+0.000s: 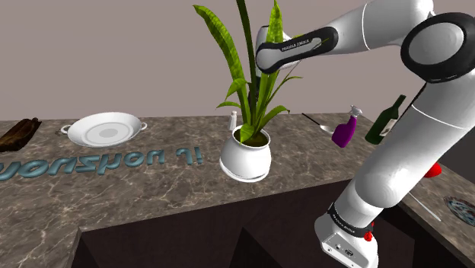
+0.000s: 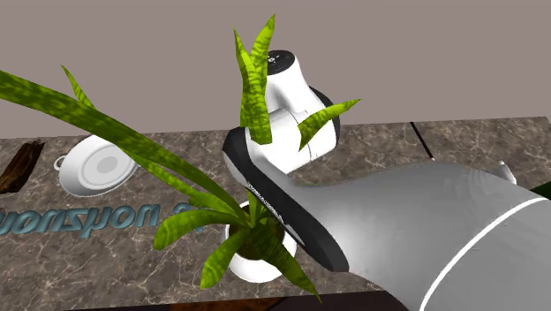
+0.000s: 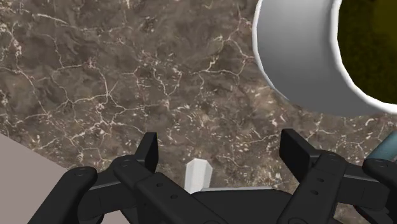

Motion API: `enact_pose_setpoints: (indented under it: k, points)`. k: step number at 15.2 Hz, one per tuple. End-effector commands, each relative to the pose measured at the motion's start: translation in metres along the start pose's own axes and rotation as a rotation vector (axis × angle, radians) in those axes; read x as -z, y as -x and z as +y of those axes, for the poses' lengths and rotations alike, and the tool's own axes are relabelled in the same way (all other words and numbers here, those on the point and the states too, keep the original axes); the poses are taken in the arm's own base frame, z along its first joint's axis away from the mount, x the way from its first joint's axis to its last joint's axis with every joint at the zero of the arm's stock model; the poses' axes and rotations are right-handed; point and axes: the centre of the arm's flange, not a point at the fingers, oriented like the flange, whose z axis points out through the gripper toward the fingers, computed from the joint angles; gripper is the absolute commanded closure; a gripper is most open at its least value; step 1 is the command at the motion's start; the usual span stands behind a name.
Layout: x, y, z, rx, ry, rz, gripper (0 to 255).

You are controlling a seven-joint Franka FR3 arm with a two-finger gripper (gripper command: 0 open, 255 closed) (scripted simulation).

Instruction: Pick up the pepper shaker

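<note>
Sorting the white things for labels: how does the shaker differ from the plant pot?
The shaker is slim and far smaller; the pot is wide and round. The pot carries a leafy plant; the shaker carries nothing. Both are white and stand on the counter.

On the white arm (image 1: 415, 145), a black band (image 1: 293, 47) carries small white lettering, "FRANKA EMIKA". The black ring (image 1: 344, 219) near its base bears similar tiny lettering. Teal raised letters (image 1: 99, 161) on the marble countertop (image 1: 152, 194) run reversed and cannot be read.

Small white pepper shaker (image 1: 233, 119) stands upright on the marbled worktop (image 1: 152, 190), just behind the white plant pot (image 1: 245, 156), beneath my claw (image 3: 219, 147).
</note>
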Motion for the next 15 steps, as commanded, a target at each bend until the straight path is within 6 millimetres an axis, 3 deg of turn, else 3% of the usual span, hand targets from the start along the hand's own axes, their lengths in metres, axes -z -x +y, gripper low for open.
enact_pose_setpoints:
  k: [1, 13, 15]
  points:
    - [-0.016, -0.02, 0.004, 0.009, -0.002, 0.009, 0]
    - [-0.091, -0.152, 0.024, 0.06, -0.013, 0.058, 0]
    - [-0.096, -0.153, 0.024, 0.06, -0.013, 0.058, 0]
